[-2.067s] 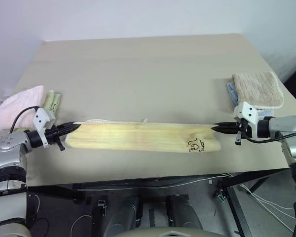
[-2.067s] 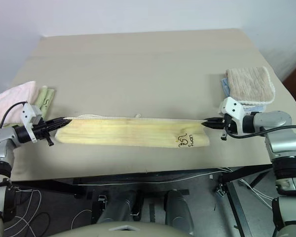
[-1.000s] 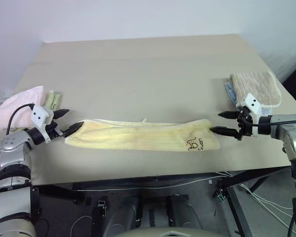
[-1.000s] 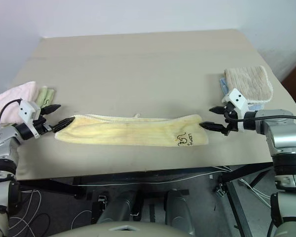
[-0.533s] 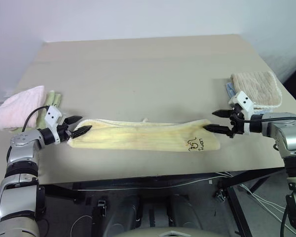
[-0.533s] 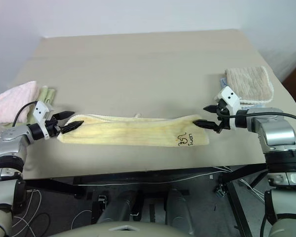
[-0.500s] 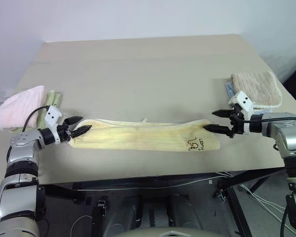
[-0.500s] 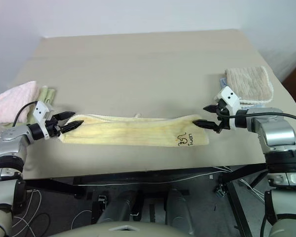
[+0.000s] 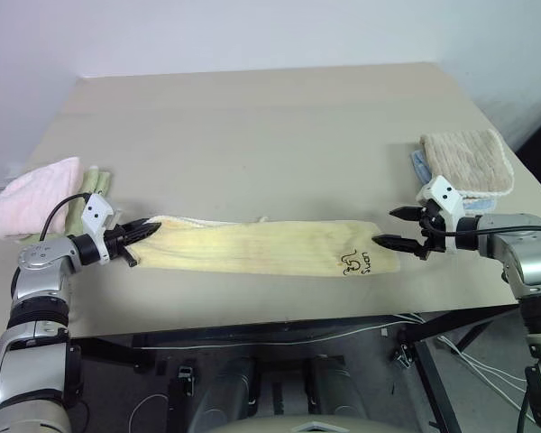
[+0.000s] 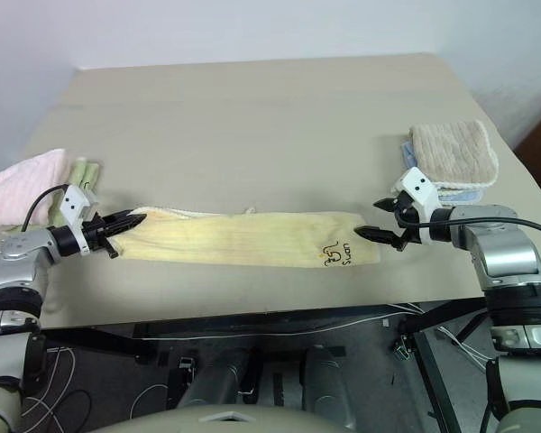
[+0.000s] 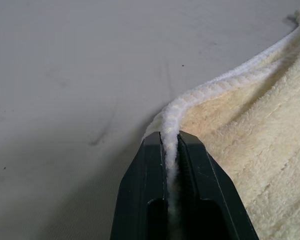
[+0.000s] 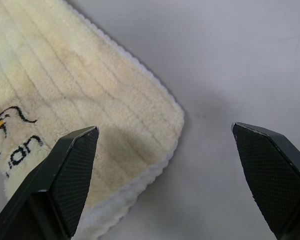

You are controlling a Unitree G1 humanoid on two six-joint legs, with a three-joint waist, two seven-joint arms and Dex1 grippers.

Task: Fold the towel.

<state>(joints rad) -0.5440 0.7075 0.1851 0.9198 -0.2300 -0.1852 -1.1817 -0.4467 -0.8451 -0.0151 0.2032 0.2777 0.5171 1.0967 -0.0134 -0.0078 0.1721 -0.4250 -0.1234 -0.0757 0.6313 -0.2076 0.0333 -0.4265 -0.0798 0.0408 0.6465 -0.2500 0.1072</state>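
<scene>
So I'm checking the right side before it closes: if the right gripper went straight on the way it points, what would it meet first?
Probably the right gripper would meet the logo end of the long pale yellow terry-cloth towel; one open finger already hangs over that corner.

A lab-like test room: bare beige table [image 9: 252, 126], plain white wall [image 9: 252, 32], loose floor cables [image 9: 469, 361].

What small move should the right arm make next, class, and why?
Probably ease the right gripper onto the towel corner and close: its jaws stand open just above that end, while the left gripper already pinches the other end's edge.
</scene>
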